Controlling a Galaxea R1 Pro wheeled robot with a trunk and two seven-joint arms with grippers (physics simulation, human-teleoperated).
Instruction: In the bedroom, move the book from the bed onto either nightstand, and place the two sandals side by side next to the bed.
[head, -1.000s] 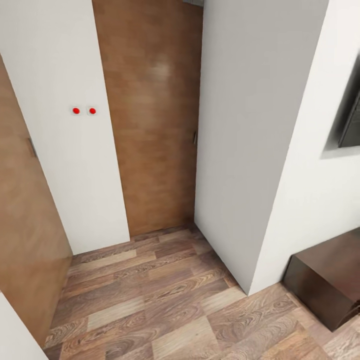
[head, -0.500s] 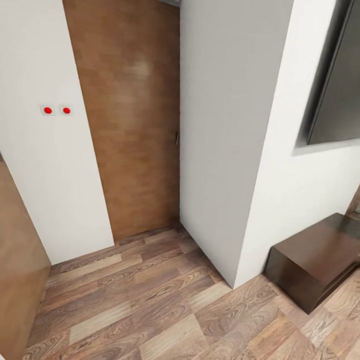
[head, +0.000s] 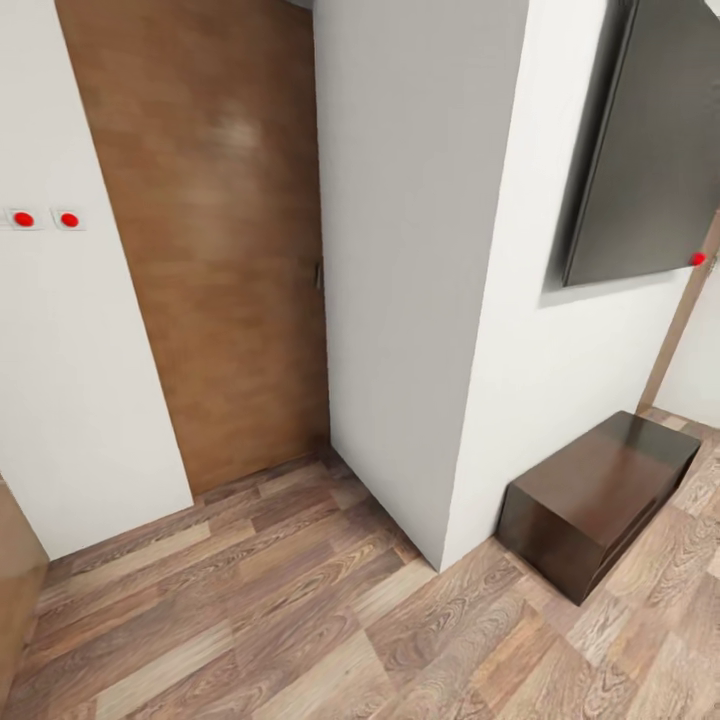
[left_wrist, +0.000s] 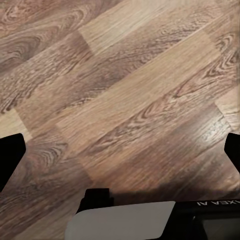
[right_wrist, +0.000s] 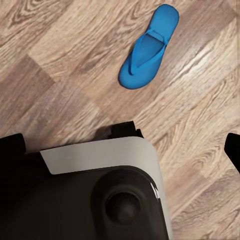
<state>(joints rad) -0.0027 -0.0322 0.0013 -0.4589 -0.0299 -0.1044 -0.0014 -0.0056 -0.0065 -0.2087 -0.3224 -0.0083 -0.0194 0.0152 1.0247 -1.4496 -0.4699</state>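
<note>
While crossing plank floor (head: 300, 620): blue sandal (right_wrist: 148, 47) flat beside robot base (right_wrist: 100, 190); both grippers spread wide, holding nothing.

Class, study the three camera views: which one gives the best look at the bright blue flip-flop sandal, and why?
The right wrist view: the bright blue flip-flop sandal lies whole and unobstructed on the brown wood-plank floor, straps visible. The head view looks at a white wall, wooden door and dark cabinet; the left wrist view looks at floor planks. Neither offers anything of the sandal.
</note>
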